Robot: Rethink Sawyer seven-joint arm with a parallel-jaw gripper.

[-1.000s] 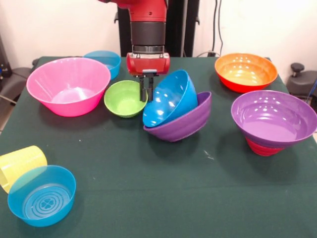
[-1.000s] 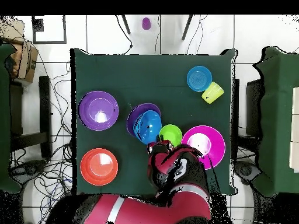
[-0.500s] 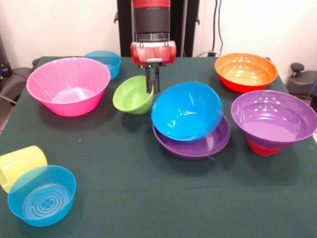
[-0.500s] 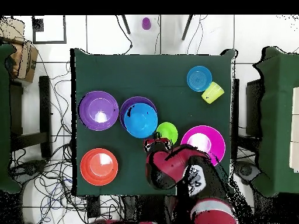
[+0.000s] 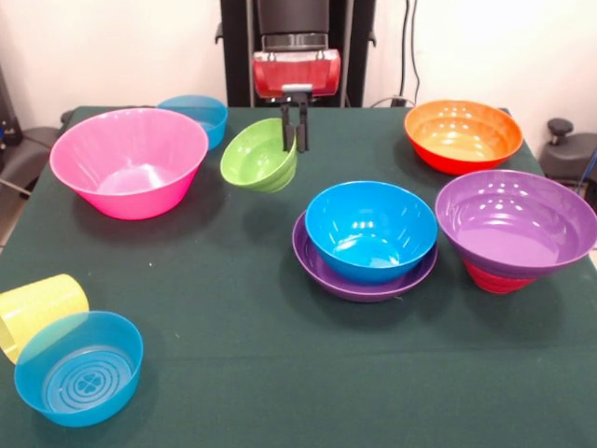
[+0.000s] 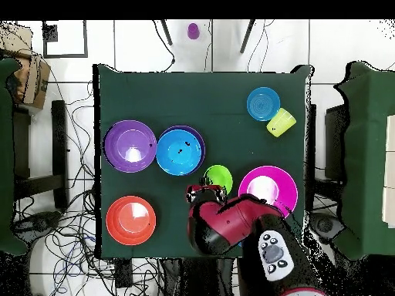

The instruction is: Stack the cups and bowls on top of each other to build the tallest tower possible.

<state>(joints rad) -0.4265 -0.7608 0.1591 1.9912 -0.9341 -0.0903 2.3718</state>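
My gripper (image 5: 294, 145) is shut on the rim of the green bowl (image 5: 256, 157) and holds it tilted above the table, between the pink bowl (image 5: 129, 161) and the blue bowl (image 5: 371, 229). The blue bowl sits upright inside a wide purple bowl (image 5: 317, 264). The other purple bowl (image 5: 516, 219) rests on the red bowl (image 5: 492, 278). The orange bowl (image 5: 462, 131) stands at the far right. A ribbed yellow cup (image 5: 37, 308) lies on its side against a translucent blue bowl (image 5: 78, 366). A purple cup (image 6: 193, 31) stands on the floor. The yellow-orange cups are out of view.
A second translucent blue bowl (image 5: 201, 110) stands behind the pink bowl. In the overhead view the red arm (image 6: 224, 223) covers the table's near edge beside the green bowl (image 6: 219, 178) and the pink bowl (image 6: 268, 190). Chairs and cables surround the table.
My gripper has risen and moved slightly to the right with the green bowl in it. The blue bowl and the purple bowl under it tipped down and settled flat.
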